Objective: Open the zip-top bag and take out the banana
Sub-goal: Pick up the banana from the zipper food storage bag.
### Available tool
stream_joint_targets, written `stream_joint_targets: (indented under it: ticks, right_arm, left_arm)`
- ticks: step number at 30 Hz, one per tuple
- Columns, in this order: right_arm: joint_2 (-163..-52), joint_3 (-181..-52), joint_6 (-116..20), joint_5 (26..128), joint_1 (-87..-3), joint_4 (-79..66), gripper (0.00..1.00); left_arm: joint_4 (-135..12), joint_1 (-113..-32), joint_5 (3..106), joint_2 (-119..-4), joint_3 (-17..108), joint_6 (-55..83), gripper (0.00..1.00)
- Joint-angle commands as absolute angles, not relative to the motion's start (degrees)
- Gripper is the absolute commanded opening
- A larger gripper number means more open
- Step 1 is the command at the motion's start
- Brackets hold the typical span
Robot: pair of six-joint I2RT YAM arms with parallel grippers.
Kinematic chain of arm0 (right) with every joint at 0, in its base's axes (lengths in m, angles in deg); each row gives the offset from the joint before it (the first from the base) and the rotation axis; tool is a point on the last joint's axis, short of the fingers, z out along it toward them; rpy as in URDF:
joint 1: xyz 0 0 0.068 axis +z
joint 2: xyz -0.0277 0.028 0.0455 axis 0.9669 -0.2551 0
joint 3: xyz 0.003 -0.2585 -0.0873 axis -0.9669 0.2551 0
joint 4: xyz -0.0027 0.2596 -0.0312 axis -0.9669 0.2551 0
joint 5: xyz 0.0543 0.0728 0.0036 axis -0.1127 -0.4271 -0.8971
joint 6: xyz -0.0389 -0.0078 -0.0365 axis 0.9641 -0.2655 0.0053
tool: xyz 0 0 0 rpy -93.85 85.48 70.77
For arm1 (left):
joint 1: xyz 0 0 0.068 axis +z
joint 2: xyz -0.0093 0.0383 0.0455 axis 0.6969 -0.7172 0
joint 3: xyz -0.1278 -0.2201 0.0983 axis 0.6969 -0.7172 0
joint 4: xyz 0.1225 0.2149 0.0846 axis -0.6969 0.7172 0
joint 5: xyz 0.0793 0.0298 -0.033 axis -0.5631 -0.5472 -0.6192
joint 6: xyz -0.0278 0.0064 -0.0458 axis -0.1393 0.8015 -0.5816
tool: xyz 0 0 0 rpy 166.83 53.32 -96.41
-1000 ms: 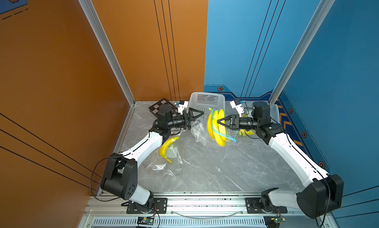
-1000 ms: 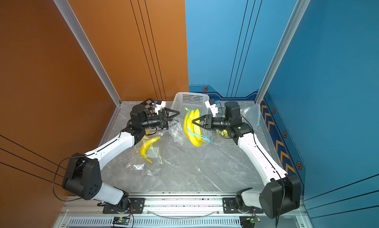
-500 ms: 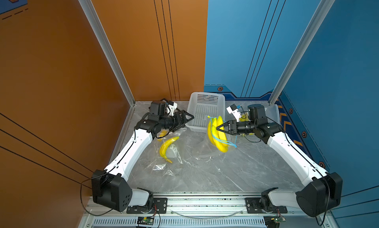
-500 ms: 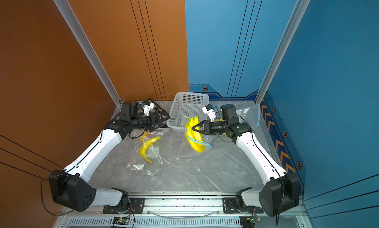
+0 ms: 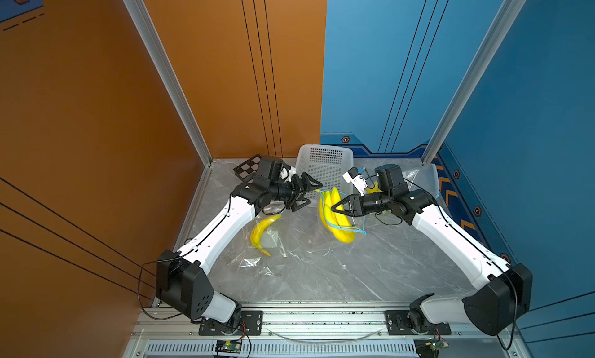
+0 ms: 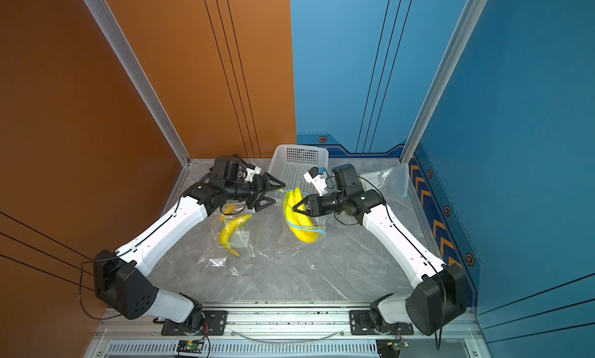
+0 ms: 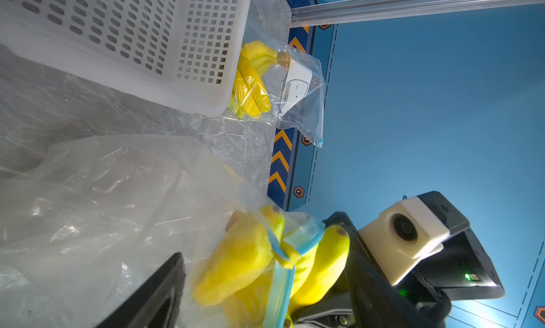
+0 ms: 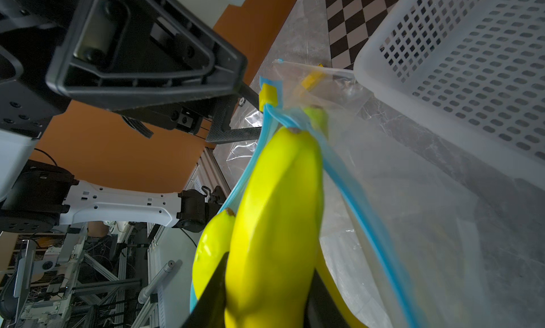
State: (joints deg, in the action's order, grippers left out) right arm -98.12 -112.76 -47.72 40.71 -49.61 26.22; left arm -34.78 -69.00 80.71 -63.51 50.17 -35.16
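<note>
Right gripper [image 5: 335, 208] clenched on bananas [image 5: 338, 226], just in front of basket [image 5: 325, 161], poking out of the unzipped bag [image 8: 413, 211]. Left gripper [image 5: 315, 193] spread, empty. Bananas look firm and bruisable, bag film limp and slippery: likely best pinched at the zip edge.

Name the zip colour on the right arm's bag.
Light blue zip, clearest in right wrist view.

The basket [image 5: 325, 166] sits at the back of the desk [image 5: 322, 276]. Left of the basket lies a checkerboard [image 5: 246, 168], and right of it a second bag [image 5: 421, 176]. Just before the basket, the banana bunch [image 5: 335, 218] sits in the zip-top bag [image 8: 413, 211], between the fingers of the right claw [image 5: 335, 209]. The left claw [image 5: 315, 193] hangs by the basket's front-left corner. Further front-left, a single banana [image 5: 262, 230] lies on or in a loose bag [image 5: 257, 259].
</note>
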Motion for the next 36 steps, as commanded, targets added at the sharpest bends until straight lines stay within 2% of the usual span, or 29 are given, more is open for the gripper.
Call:
stream_joint_targets:
  ticks: [1,10,16,21,25,36]
  right_arm:
    - [-98.7,-114.9,-44.6,42.0,-48.8,29.4,0.21]
    - [-98.7,-114.9,-42.9,43.0,-48.9,31.6,0.21]
    - [-99.6,-115.4,-42.2,43.0,-48.8,32.2,0.21]
    - [-100.0,-115.6,-41.6,42.8,-48.8,32.4,0.21]
    - [-99.9,-115.6,-41.1,42.5,-48.7,32.8,0.21]
    - [-97.3,-113.9,-36.0,42.5,-48.1,34.4,0.21]
  left_arm:
    - [-36.6,-69.0,81.8,-65.4,52.2,-38.6,0.74]
    - [-37.3,-69.8,83.0,-66.1,51.8,-39.7,0.4]
    - [-39.1,-69.8,83.7,-66.3,51.0,-40.7,0.29]
    - [-39.1,-69.8,84.4,-66.9,50.6,-40.6,0.07]
    - [-39.1,-69.8,84.7,-67.5,50.3,-40.4,0.0]
    - [-39.1,-65.5,82.6,-68.3,49.0,-40.2,0.0]
